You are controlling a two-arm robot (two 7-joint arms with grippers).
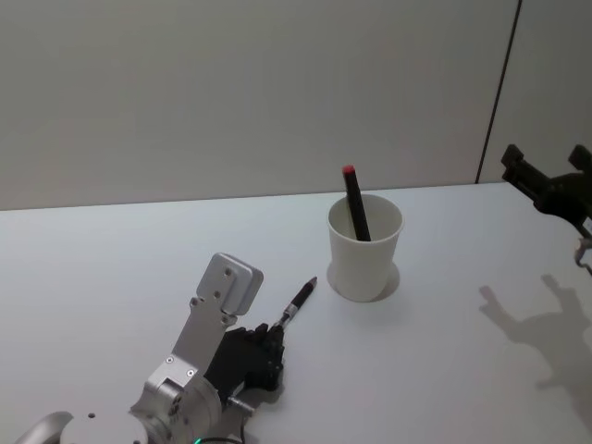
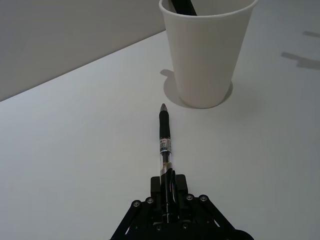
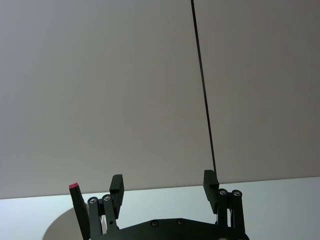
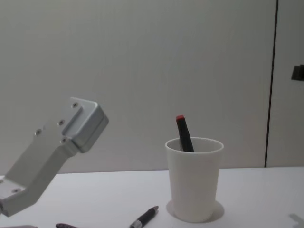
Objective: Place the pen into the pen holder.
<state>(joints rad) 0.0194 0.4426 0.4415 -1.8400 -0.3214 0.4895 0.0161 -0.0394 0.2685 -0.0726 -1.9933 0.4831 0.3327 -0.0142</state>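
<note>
We see the pen holder (image 1: 366, 266), a plain white paper cup, standing upright on the white bench (image 1: 111, 268) near the middle of the head view. One thing is inside it: a black pen with a red end (image 1: 355, 205). This leans to one side of the cup, and its upper part rises well above the rolled rim, as the chest view shows from the side.

The pen (image 2: 164, 136) of the task is outside the cup, held by the left claw (image 2: 168, 184). The claw is closed on the pen's rear end, with the clear barrel and dark grip sticking out ahead of the fingers. The pen lies low over the bench, and its tip points at the foot of the cup, near it but not touching. We cannot tell whether the tip rests on the bench. In the head view this claw is at the lower left, some way off from the cup.

The right claw (image 1: 546, 174) hangs raised at the right edge of the head view, well apart from the cup. Its jaws are spread wide with nothing between them. Behind the bench is a plain pale wall (image 1: 231, 92).
</note>
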